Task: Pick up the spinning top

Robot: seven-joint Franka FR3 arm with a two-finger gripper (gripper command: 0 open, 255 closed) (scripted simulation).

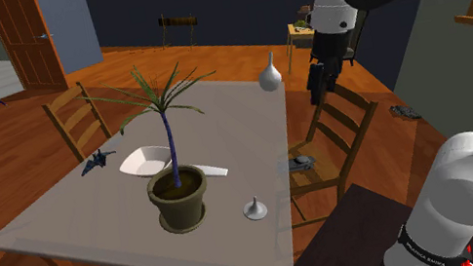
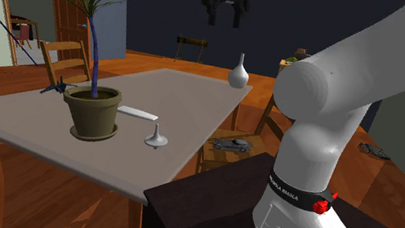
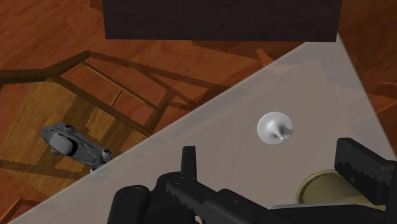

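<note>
Spinning top [image 1: 255,210], pale grey, stands stem-up on the table [image 1: 222,119] near the edge facing the stand, beside the potted plant [image 1: 180,198]. Gripper [image 2: 224,17] hangs high above the table, fingers spread, nothing between them. Judgement: centre over the stem, descend straight, pinch the stem low. Keep clear of the pot rim; the smooth body may slip.

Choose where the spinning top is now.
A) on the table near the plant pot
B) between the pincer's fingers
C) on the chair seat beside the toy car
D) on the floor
A: the spinning top stands on the table close to the plant pot, and the open pincer hangs in the air holding nothing.
</note>
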